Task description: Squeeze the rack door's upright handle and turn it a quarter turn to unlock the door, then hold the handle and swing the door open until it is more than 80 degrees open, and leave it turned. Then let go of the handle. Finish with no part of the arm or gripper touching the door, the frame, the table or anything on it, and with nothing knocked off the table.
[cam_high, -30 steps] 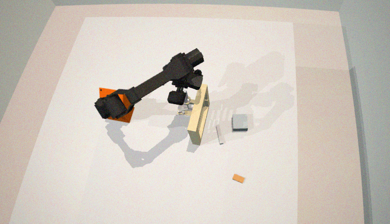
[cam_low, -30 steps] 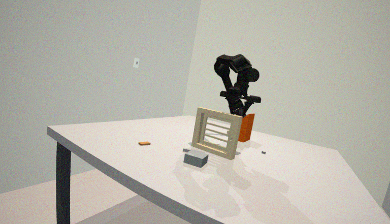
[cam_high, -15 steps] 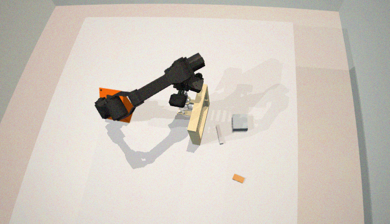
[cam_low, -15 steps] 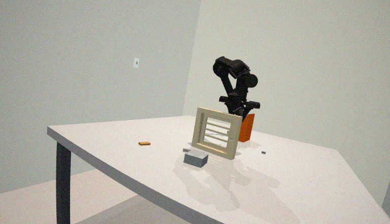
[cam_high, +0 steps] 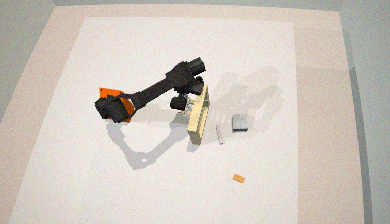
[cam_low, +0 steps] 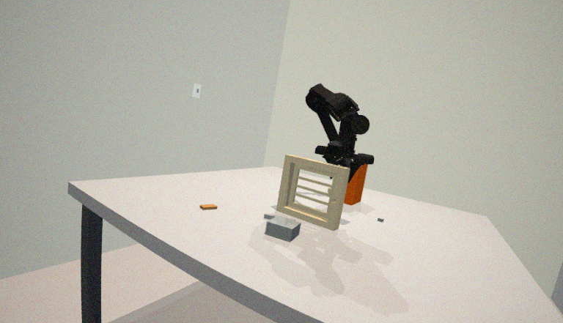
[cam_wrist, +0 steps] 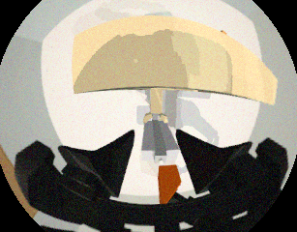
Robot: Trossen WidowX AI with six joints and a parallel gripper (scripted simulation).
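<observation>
We're poised above the grey handle (cam_wrist: 159, 137) — gripper (cam_high: 181, 95) (cam_low: 341, 164) (cam_wrist: 155, 131) partly open, holding nothing, fingers astride to squeeze it! It stands on the near side of the wooden frame (cam_high: 198, 112) (cam_low: 339, 197) (cam_wrist: 133, 58).

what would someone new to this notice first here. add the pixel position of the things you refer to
The black arm (cam_high: 152, 92) (cam_low: 328, 127) stands out most, reaching from its orange base (cam_high: 128, 106) (cam_low: 355, 187) with its open gripper (cam_wrist: 155, 131) pointed down behind the pale wooden frame (cam_high: 195, 115) (cam_low: 341, 199) (cam_wrist: 138, 58). Next come the gray block (cam_high: 239, 121) (cam_low: 282, 229), on the far side of the frame from the base, and the small orange block (cam_high: 238, 178) (cam_low: 208, 206), lying off by itself.
</observation>
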